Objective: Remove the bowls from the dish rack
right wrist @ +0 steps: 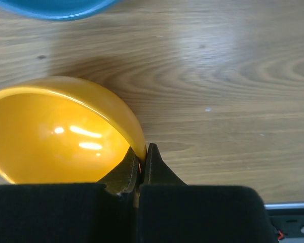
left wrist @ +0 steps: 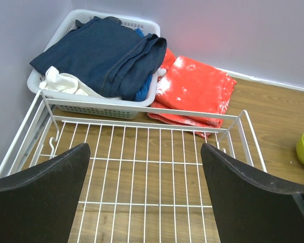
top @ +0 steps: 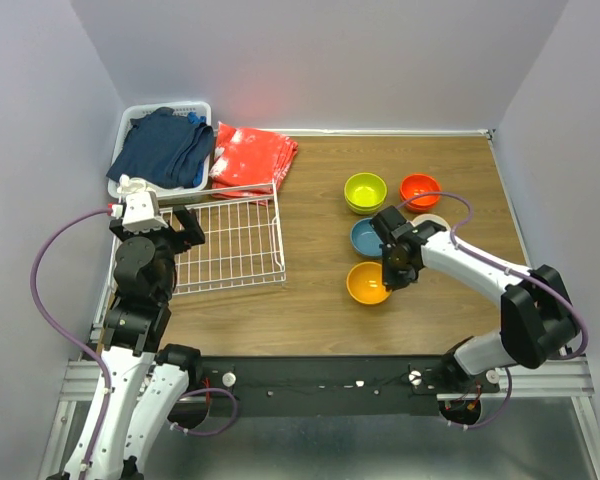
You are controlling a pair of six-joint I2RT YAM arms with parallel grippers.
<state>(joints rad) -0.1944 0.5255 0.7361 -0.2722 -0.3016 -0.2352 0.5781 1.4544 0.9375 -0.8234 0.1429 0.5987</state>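
Note:
The white wire dish rack [top: 230, 245] lies at the left with no bowl in it; it also shows in the left wrist view [left wrist: 157, 167]. My left gripper [top: 185, 228] hovers over it, open and empty [left wrist: 144, 152]. On the right stand a lime green bowl stack [top: 365, 190], a red-orange bowl [top: 420, 188], a blue bowl [top: 363, 235] and a white bowl [top: 432, 220] partly hidden by my right arm. My right gripper [top: 391, 272] is shut on the rim of the yellow-orange bowl [top: 367, 284], pinching its right edge [right wrist: 142, 157]. That bowl [right wrist: 55, 131] is tilted, low over the wood.
A white plastic basket of dark blue clothes [top: 165, 145] stands at the back left corner, with a red-orange cloth [top: 252, 155] beside it. Both show in the left wrist view: basket [left wrist: 91, 109], cloth [left wrist: 192, 91]. Walls close in on three sides.

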